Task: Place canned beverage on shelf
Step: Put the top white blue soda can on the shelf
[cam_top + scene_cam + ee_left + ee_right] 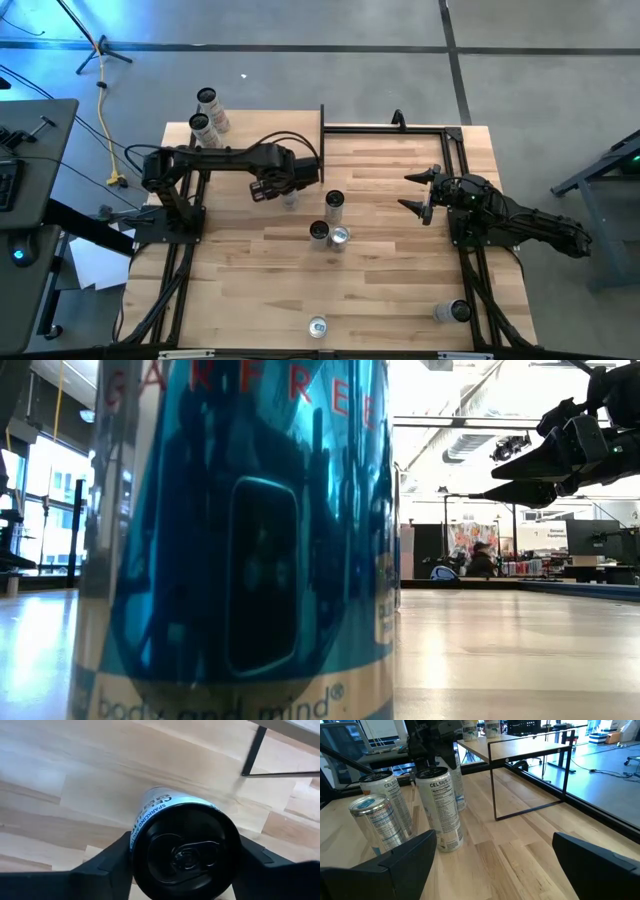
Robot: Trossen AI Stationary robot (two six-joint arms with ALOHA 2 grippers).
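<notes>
**The look of the two arms**

Both arms are dark, almost black, built from thick rounded segments. The left arm point(225, 160) carries looping black cables near its wrist. The right arm point(520, 220) ends in two pointed black fingers point(418, 178). From the wrist cameras the fingers point(402, 862) are matt, broad and wedge-shaped.

1. Overhead light falls evenly on the pale surface point(380, 280); shadows under the arms are soft and short.
2. A blue glow tints the floor beside the surface's far left corner.
3. At table height, bright windows and ceiling lights wash out the room behind the blue can point(240, 540), whose glossy side mirrors them.
4. The can point(182, 845) before the left wrist camera is sharp, its top dark.
</notes>
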